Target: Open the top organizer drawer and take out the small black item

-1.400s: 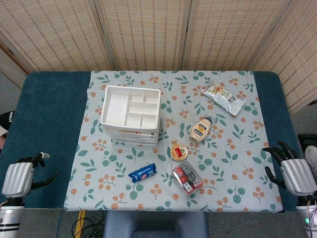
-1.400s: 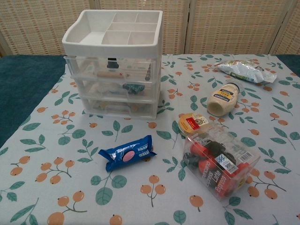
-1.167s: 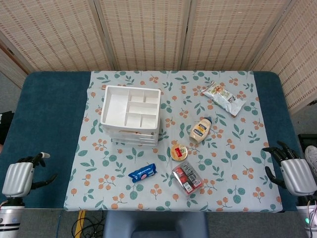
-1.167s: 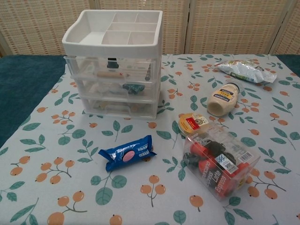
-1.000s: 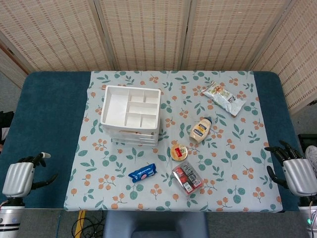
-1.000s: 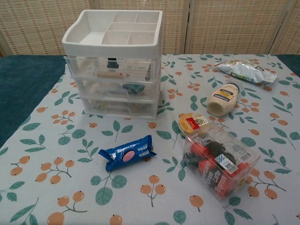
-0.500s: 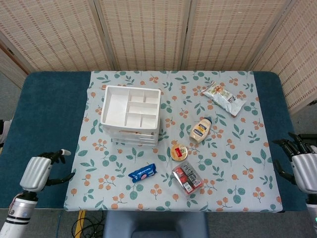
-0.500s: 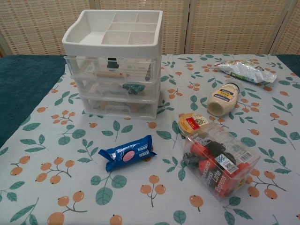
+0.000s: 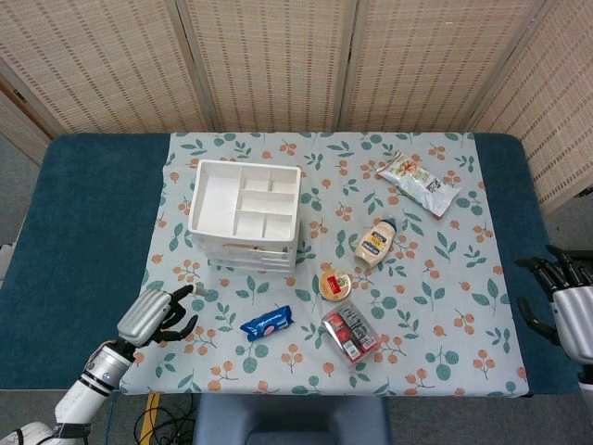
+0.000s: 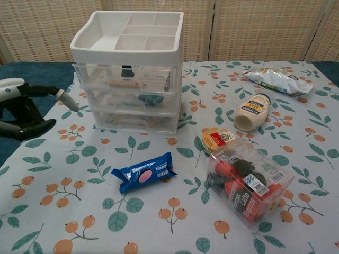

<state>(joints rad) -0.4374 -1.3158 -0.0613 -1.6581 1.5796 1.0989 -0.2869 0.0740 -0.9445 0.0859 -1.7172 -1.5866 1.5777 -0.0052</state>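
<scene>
Woven screens stand behind your table, which is blue with a leaf-print cloth over its middle.

Your left hand hovers over the near left edge of the cloth, forearm running off the near left corner. Its fingers are apart and hold nothing; in the chest view one reaches toward the organizer but stops short of it, and the thumb lies lower, spread away from it.

Your right hand sits at the far right edge of the table, well apart from everything. Its dark fingers are spread and empty.

The organizer is white with clear drawers, standing left of center on the cloth, with a divided tray on top. The top drawer is closed. A small black item shows through its clear front, near the middle.

To the right lie a mayo bottle on its side, a snack bag farther off, a round tin, and a clear box of red pods. A blue cookie pack lies near the organizer's front.
</scene>
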